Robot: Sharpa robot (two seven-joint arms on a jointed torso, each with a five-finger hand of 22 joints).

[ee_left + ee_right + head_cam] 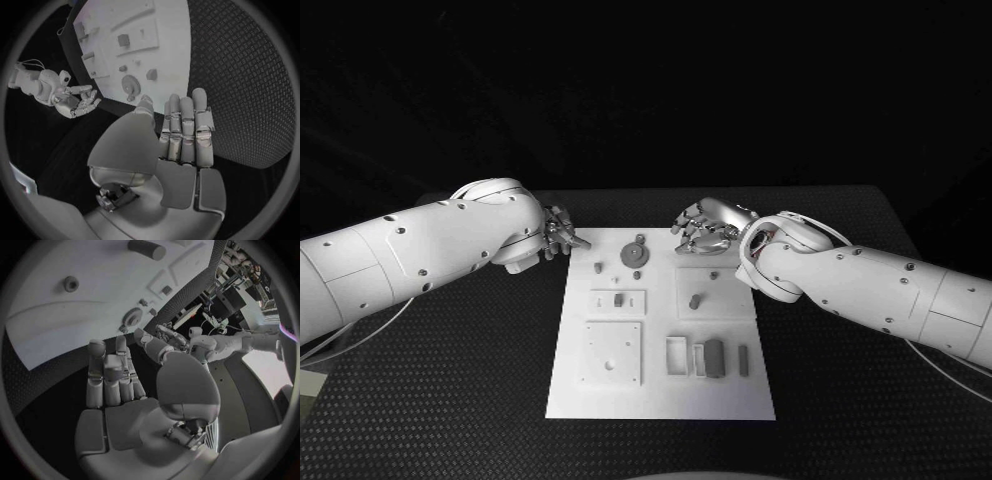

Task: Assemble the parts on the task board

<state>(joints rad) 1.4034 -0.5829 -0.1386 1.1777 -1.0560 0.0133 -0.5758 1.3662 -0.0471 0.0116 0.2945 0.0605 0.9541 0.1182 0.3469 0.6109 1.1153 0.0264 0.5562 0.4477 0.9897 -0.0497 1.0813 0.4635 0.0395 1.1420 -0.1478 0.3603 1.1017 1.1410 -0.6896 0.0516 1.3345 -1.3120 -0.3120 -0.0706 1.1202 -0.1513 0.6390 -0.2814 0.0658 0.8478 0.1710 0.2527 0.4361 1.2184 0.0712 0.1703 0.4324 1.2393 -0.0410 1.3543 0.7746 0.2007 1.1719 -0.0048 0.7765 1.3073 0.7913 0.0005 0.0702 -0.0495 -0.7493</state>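
- Left hand (554, 235) holds nothing, fingers straight and side by side; task board (661, 330) lies just past the fingertips (200, 97)
- Right hand (707, 226) empty, fingers loosely apart; grey parts (635, 255) lie beside its fingertips

A black worktop (877, 400) is seen in the head view, its surface covered with a fine dotted texture; its far edge is met by darkness, and nothing can be made out behind it; the worktop's far corners are cut off at an angle; in the left wrist view the same dotted black surface (244, 75) is shown curving, evenly lit; beyond the worktop's edge only blackness is seen.
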